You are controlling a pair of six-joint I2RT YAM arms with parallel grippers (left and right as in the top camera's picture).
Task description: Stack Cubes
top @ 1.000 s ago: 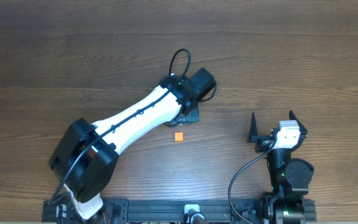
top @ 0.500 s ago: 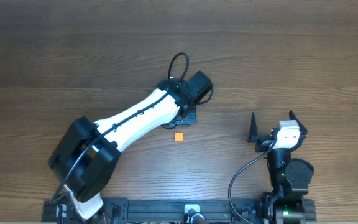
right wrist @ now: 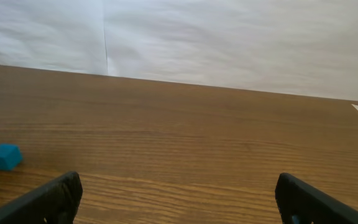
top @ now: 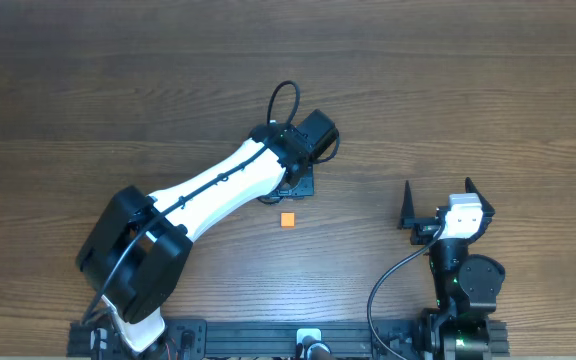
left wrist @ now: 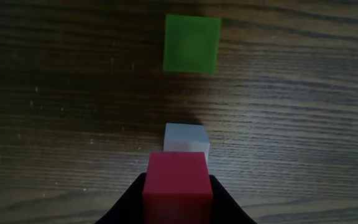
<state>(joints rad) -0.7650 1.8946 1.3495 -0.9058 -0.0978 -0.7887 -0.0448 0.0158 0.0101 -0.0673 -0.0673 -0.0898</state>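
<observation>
Left fingers (left wrist: 132, 205): clamped on red cube (left wrist: 178, 177), bottom centre.
Grey cube (left wrist: 186, 138): on bench (left wrist: 55, 124), just beside red cube.
Right fingers (right wrist: 51, 198): spread wide, holding nothing.

L arm (top: 218, 185): long white link w/ thin black seam line; bulky black shoulder housing; black wrist block; thin black cable loop (top: 274, 98) off the wrist.
L gripper (left wrist: 178, 180): fingers (left wrist: 126, 208) matte black, tapered.
R arm (top: 458, 270): rounded black joints, white block at wrist, black cable (top: 371, 297) curving to base, small green light low on base, poss. a status LED.
R gripper (top: 437, 195): fingers (right wrist: 51, 198) black, blunt-edged.
Both arms sit on a black rail (top: 228, 330).
</observation>
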